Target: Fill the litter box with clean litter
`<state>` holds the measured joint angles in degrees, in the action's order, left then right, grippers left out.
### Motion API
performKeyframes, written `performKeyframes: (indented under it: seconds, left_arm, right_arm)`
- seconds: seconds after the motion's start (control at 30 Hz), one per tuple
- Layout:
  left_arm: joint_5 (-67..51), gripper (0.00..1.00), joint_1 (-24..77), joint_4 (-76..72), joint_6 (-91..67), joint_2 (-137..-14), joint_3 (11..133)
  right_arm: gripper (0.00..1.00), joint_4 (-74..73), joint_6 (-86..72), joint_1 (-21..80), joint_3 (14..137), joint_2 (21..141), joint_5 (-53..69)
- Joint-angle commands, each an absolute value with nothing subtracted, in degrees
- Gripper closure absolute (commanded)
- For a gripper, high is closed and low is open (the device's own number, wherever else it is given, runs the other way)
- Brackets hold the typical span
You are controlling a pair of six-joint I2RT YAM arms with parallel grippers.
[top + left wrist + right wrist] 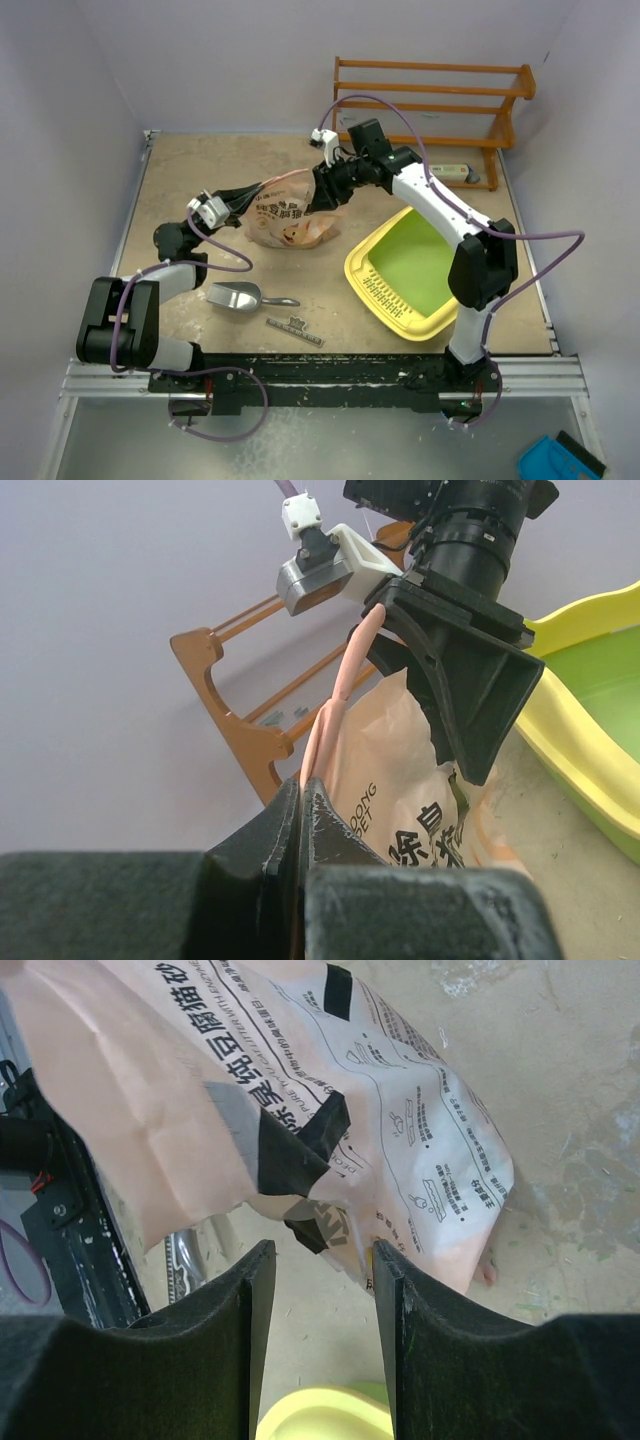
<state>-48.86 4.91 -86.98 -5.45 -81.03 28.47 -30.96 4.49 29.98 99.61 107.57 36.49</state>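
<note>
The yellow litter box with its green floor lies right of centre, tilted toward the arms. No clean litter shows loose anywhere. A tan printed bag sits left of the box. My left gripper is shut on the bag's pink upper edge, reaching in from the left. My right gripper hangs open at the bag's right end. The bag's taped lower corner dangles just above its gap. The box's yellow rim shows below the fingers.
A silver metal scoop lies on the table near the left arm, with a small flat grey piece in front of it. A wooden rack stands against the back wall. Walls close the table on the left, back and right.
</note>
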Motion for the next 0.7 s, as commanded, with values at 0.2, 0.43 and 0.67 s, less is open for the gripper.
performKeyframes:
  seconds: [0.2, 0.43, 0.67]
  left_arm:
    - [-48.5, 1.0, 5.5, -94.3, -7.4, -78.1, 29.8]
    - [-48.6, 1.0, 5.6, -94.4, -7.6, -78.2, 29.8]
    - [-48.8, 1.0, 5.7, -94.4, -7.9, -78.2, 29.8]
  right_arm:
    - [0.54, -27.7, 3.5, 29.9, 99.1, 103.7, 30.3]
    - [0.55, -26.0, 2.3, 29.6, 100.4, 104.6, 30.3]
    - [0.55, -26.2, 2.1, 29.4, 102.2, 104.7, 30.3]
